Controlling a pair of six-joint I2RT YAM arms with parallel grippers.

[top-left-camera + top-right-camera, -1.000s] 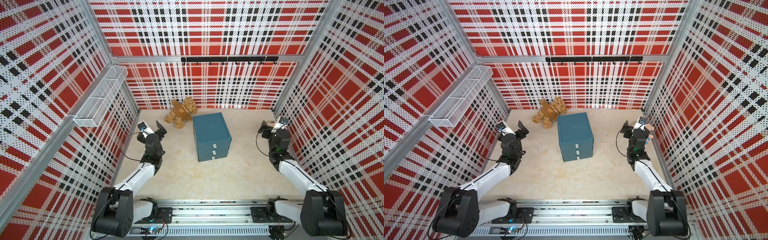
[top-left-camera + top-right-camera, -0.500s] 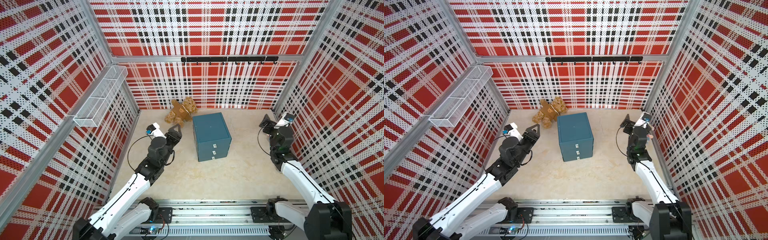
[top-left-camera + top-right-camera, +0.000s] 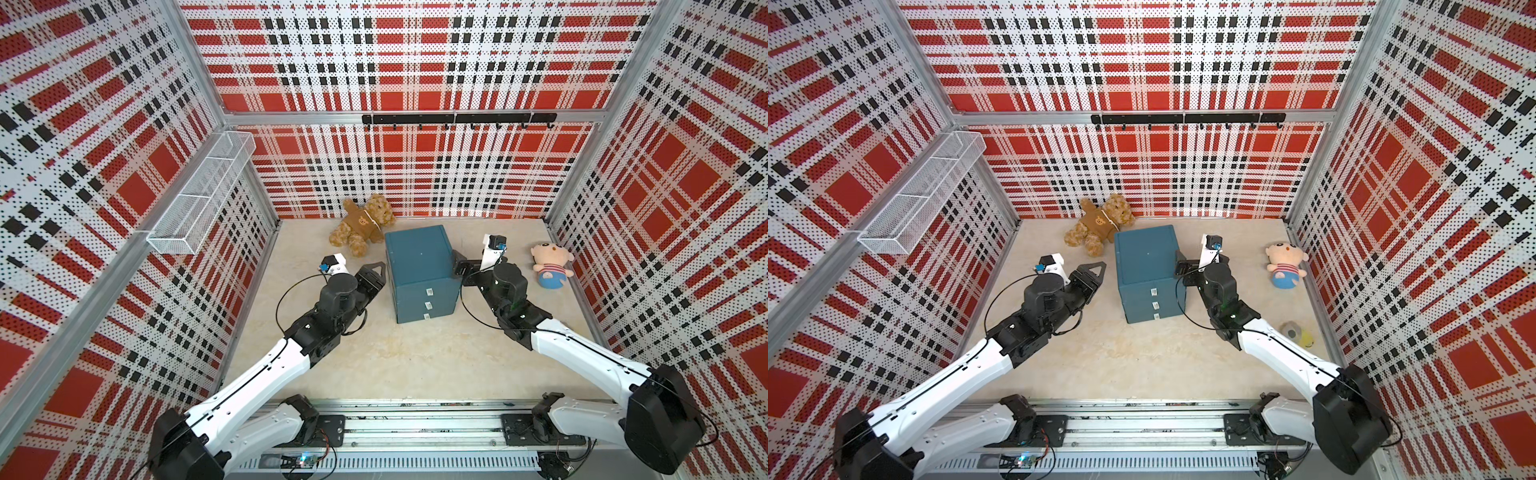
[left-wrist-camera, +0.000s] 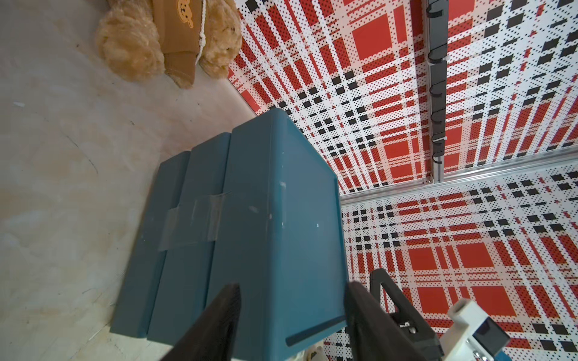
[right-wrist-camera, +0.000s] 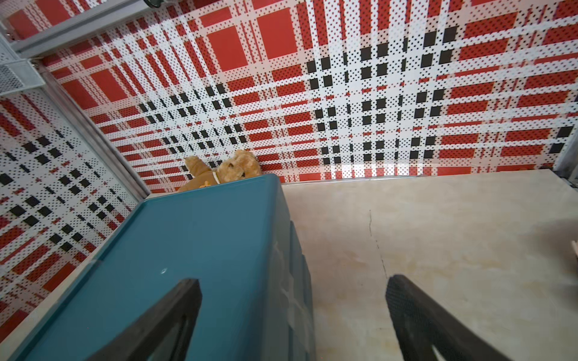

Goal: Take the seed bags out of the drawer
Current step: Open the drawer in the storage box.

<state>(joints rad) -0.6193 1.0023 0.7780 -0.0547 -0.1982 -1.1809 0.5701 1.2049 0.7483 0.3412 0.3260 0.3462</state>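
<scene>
While the blue cabinet [image 3: 417, 257] has its three drawers [image 3: 413, 306] shut, with no seed bags in sight and presumably inside, the left gripper [image 3: 375, 275] and right gripper [image 3: 459, 266] flank it, jaws apart and empty. The step in hand appears to be opening a drawer; next, a gripper must catch a small white pull tab [image 3: 430, 291].

High overhead, we look down on the whole surface [image 3: 415, 353] in both top views; each wrist camera peers close along the drawer unit [image 4: 266, 218], sharing the teddy bear [image 5: 231, 170].
</scene>
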